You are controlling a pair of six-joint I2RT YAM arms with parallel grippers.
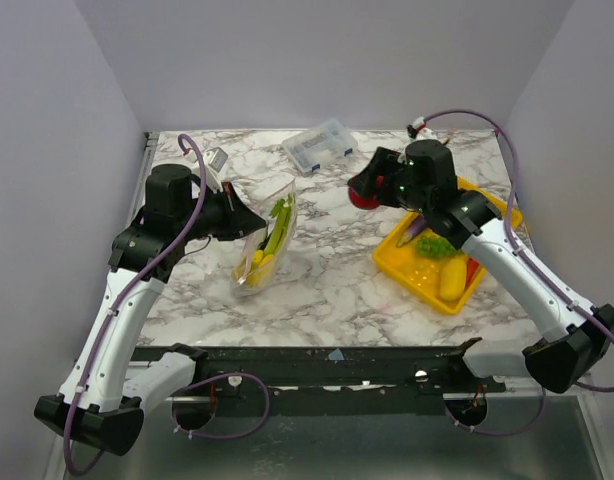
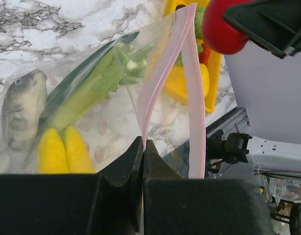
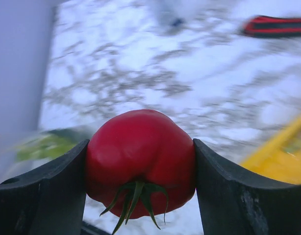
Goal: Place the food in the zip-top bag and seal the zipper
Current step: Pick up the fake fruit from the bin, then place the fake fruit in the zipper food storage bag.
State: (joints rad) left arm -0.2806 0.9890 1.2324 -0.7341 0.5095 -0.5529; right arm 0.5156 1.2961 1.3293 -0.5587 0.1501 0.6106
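The clear zip-top bag (image 1: 267, 240) lies left of the table's centre with its mouth held up. It holds a celery stalk (image 2: 91, 93), yellow pieces (image 2: 62, 152) and a grey fish (image 2: 20, 112). My left gripper (image 2: 143, 144) is shut on one side of the pink zipper (image 2: 163, 73); the other side hangs apart, so the mouth gapes. My right gripper (image 3: 140, 143) is shut on the red tomato (image 3: 140, 156) and holds it in the air (image 1: 365, 195), between the bag and the tray. More food lies in the tray: a green ball (image 1: 435, 245), a yellow piece (image 1: 453, 278) and a purple eggplant (image 1: 417, 230).
The yellow tray (image 1: 497, 215) sits at the right under my right arm. A rigid clear compartment box (image 1: 320, 145) stands at the back centre. A red-handled tool (image 3: 275, 25) lies near the back right. A small white camera is mounted behind the left gripper.
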